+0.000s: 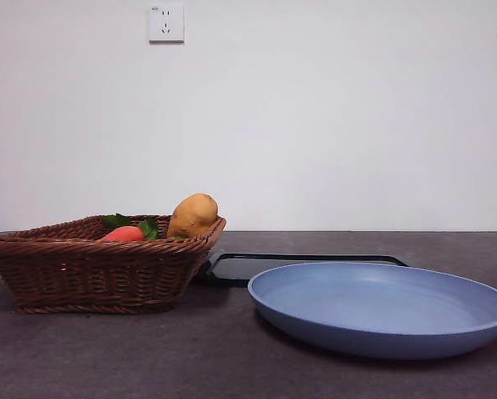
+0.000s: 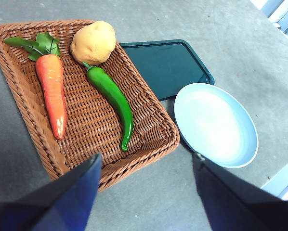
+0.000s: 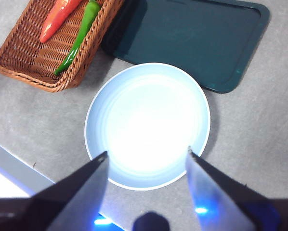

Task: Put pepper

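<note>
- The left gripper [image 2: 146,166] is being held high above the wicker basket [image 2: 149,144], jaws spread, empty.
- The right gripper [image 3: 146,159] is being held above the blue plate [image 3: 98,115], jaws apart.
- The pepper [image 2: 112,96] is lying in the basket beside carrot [image 2: 52,91] and potato [image 2: 92,42].

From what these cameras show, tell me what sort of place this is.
Probably a lab or test bench, not a real kitchen: a bare grey tabletop against a plain white wall with a socket, and a staged set of a wicker basket with a pepper, beside a blue plate.
</note>
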You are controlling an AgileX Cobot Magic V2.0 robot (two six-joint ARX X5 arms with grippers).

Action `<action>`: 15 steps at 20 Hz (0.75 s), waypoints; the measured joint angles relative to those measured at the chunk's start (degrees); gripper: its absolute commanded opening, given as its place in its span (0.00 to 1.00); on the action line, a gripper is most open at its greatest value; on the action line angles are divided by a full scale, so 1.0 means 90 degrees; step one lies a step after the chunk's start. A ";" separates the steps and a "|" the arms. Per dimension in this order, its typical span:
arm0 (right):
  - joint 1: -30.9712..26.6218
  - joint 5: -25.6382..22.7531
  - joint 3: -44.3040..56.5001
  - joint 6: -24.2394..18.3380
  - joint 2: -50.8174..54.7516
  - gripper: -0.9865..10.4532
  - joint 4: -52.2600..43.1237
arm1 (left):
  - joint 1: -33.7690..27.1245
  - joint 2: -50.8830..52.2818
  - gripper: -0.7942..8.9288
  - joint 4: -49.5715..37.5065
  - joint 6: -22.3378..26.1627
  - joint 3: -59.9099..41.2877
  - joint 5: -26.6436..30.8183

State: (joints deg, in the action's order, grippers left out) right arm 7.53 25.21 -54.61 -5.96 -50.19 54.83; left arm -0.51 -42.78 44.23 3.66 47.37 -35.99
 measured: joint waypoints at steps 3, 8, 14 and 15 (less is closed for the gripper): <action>0.0000 -0.0041 0.0000 0.0019 -0.0153 0.35 -0.0002 | 0.0000 0.0000 0.44 0.0002 0.0000 0.0000 0.0000; 0.0000 -0.0204 -0.0002 0.0022 -0.0984 0.35 -0.0141 | 0.0000 0.0000 0.44 0.0005 0.0000 0.0000 -0.0002; 0.0000 -0.0214 -0.0002 0.0022 -0.2645 0.35 -0.0821 | 0.0000 0.0000 0.44 0.0007 0.0000 0.0000 -0.0002; 0.0000 -0.0262 -0.0002 0.0022 -0.2951 0.35 -0.0942 | 0.0000 0.0000 0.44 0.0007 0.0000 0.0000 -0.0002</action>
State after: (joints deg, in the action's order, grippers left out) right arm 7.53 22.85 -54.63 -5.76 -76.75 46.35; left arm -0.51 -42.78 44.29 3.66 47.37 -36.01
